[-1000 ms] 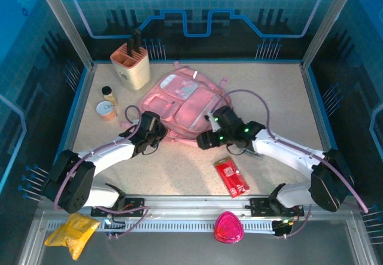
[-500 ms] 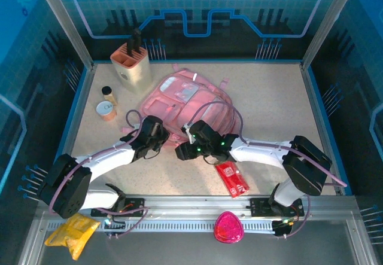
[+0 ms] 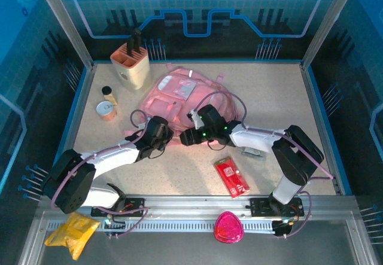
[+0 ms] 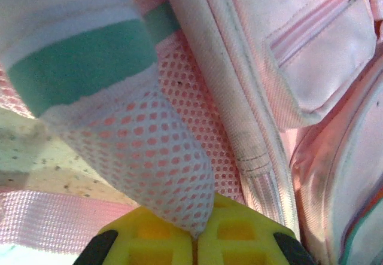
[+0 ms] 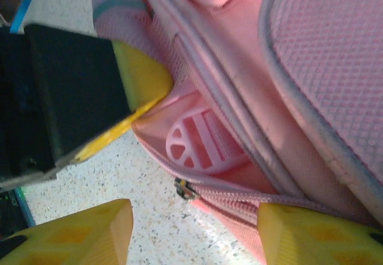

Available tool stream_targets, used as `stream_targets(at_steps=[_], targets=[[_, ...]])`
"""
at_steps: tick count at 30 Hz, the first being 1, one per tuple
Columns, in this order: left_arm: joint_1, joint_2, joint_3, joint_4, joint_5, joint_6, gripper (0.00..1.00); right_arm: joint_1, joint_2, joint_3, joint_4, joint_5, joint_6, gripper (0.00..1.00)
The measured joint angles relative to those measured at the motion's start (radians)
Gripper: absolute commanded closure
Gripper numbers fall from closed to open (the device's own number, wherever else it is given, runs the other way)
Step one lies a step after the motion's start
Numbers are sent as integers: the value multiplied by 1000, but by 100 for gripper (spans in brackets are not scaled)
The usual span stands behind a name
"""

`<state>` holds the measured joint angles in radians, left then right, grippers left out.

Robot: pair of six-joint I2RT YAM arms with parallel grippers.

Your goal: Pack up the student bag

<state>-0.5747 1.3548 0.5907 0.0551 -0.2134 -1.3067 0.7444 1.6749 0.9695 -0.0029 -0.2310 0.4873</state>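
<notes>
The bag (image 3: 182, 97) lies flat around the middle of the table (image 3: 269, 97), somewhat toward the far side, with its near edge between the two arms. The left end effector (image 4: 196, 232) sits at the bag's near-left corner, its yellow fingers closed together and pinching a flap of white mesh with a green band. The right end effector (image 5: 194, 235) is just right of it at the bag's near edge, its fingers spread partway and gripping nothing. A zip pull (image 5: 184, 188) sits between them on the bag's edge. A beige holder (image 3: 130, 64) stands at the far left. A red packet (image 3: 231, 177) lies on the table, near and right of the bag.
</notes>
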Motion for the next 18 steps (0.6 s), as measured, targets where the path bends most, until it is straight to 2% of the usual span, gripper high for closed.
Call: stream_targets(at_steps=[5,10,13,18], targets=[[-11,34,37,-2,0,-4,100,-26,-13,2,-21,-5,-34,44],[-14,38,48,-21,0,-4,100,-11,-75,-33,-61,60,-36,48],[-14,39,50,-24,0,-4,100,15,-87,-33,-99,104,-24,49],[-14,40,50,-23,0,-4,100,119,-86,-33,-141,192,29,55]])
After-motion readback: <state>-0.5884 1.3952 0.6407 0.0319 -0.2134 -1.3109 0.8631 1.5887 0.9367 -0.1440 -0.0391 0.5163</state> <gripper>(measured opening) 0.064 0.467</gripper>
